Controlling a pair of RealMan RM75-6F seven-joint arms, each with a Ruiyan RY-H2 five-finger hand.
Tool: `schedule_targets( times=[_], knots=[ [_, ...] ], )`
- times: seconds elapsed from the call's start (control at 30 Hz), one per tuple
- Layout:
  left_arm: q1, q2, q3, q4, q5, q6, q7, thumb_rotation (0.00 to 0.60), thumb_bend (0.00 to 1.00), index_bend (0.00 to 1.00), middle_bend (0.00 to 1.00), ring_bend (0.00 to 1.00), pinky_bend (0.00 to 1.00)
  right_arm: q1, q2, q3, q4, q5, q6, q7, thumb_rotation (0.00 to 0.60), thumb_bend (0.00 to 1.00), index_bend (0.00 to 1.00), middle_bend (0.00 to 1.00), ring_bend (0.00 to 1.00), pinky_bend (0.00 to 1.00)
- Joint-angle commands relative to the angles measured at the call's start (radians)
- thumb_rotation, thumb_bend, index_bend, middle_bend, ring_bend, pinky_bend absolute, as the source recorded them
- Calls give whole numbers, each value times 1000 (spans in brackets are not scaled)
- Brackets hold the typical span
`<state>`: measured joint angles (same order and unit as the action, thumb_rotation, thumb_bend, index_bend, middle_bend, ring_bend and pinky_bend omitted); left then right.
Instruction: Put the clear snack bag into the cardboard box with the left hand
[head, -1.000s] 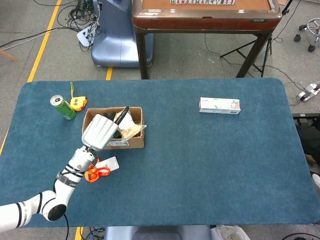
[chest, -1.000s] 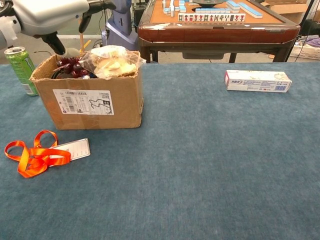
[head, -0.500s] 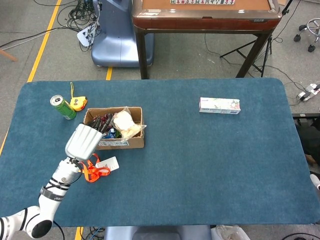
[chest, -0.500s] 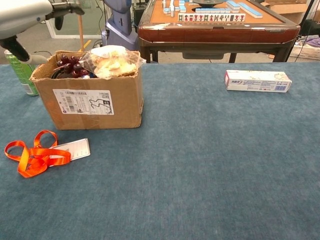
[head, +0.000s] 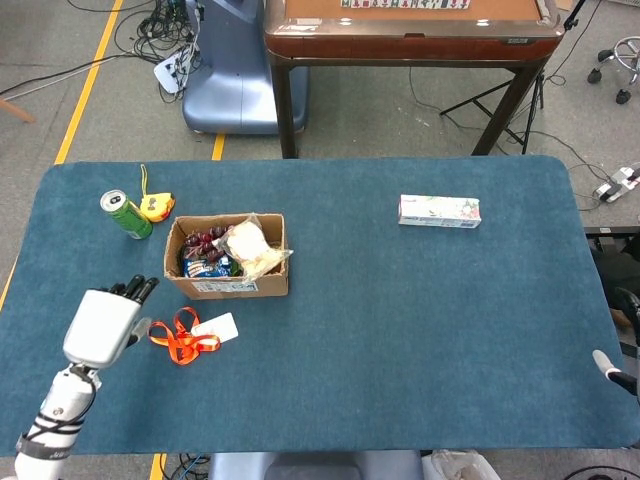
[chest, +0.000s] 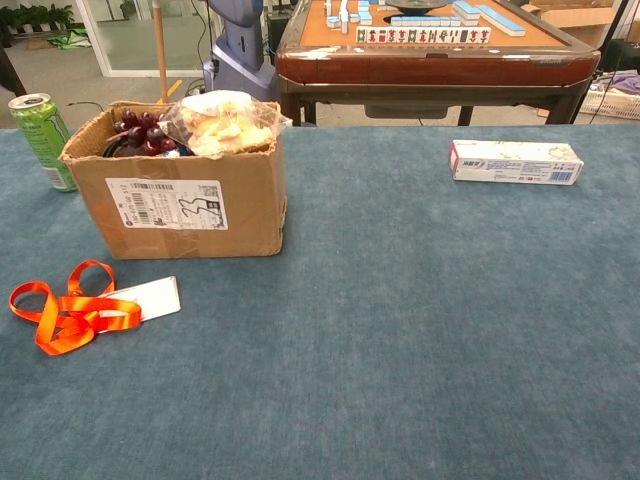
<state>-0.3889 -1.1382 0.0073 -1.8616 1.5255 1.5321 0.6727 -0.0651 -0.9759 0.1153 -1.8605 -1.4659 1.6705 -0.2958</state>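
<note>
The cardboard box (head: 238, 287) stands on the blue table at the left. The clear snack bag (head: 250, 249) with pale snacks lies in the box's right end, bulging above the rim, beside dark grapes and a blue packet. The chest view shows the box (chest: 180, 215) and the bag (chest: 225, 122) on top of its contents. My left hand (head: 101, 323) hovers near the table's front left, well clear of the box, fingers straight and holding nothing. A pale sliver of my right hand (head: 608, 366) shows at the right edge, too little to read.
A green can (head: 126, 214) and a small yellow tape measure stand behind the box at the left. An orange lanyard with a white card (head: 189, 336) lies in front of the box. A long white carton (head: 439, 211) lies at the far right.
My left hand has drawn back from over the box toward the table's front left corner, empty. The snack bag stays in the box. A sliver of the right hand has appeared.
</note>
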Motion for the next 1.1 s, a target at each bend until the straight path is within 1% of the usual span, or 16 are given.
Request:
schedule_targets(
  times=[0.03,0.2,0.27,0.37,0.43,0.57,0.63,0.77,0.97,1.1],
  knots=[
    [100,10,66,47,64,91,-86,600,168,322,422,631,851,13,-17,-5,2,-4,-20,-20,600,97,208,325,215,335],
    [187,-12,96,136,87,159,-193,600,168,303,438,632,851,35,-46,-5,8,3,-53,-43,600,97,222,325,215,335],
    [221,-20,99,169,71,178,-225,600,168,302,441,632,851,43,-51,-7,13,13,-70,-57,600,97,222,325,215,335],
    [261,-23,99,188,28,181,-259,600,168,302,445,632,850,51,-53,-5,15,34,-89,-76,600,97,222,325,215,335],
    [279,-19,101,194,15,175,-281,600,168,302,448,631,850,57,-56,-2,19,47,-98,-87,600,97,222,325,215,335],
    [306,-23,105,236,49,196,-347,600,168,304,460,631,848,73,-65,3,31,82,-129,-112,600,98,222,325,215,335],
    [317,-15,110,247,67,200,-361,600,168,307,468,630,845,83,-69,6,36,103,-147,-129,600,98,222,325,215,335],
    [332,-10,99,247,85,219,-386,600,167,309,474,629,843,97,-78,13,51,133,-168,-147,600,97,227,325,215,335],
    [335,-2,81,236,31,148,-376,600,168,309,474,628,843,115,-72,21,57,182,-206,-137,600,97,233,326,215,335],
    [331,-5,62,233,14,123,-367,600,168,309,474,627,843,118,-63,23,55,196,-212,-126,600,98,233,326,215,335]
  ],
)
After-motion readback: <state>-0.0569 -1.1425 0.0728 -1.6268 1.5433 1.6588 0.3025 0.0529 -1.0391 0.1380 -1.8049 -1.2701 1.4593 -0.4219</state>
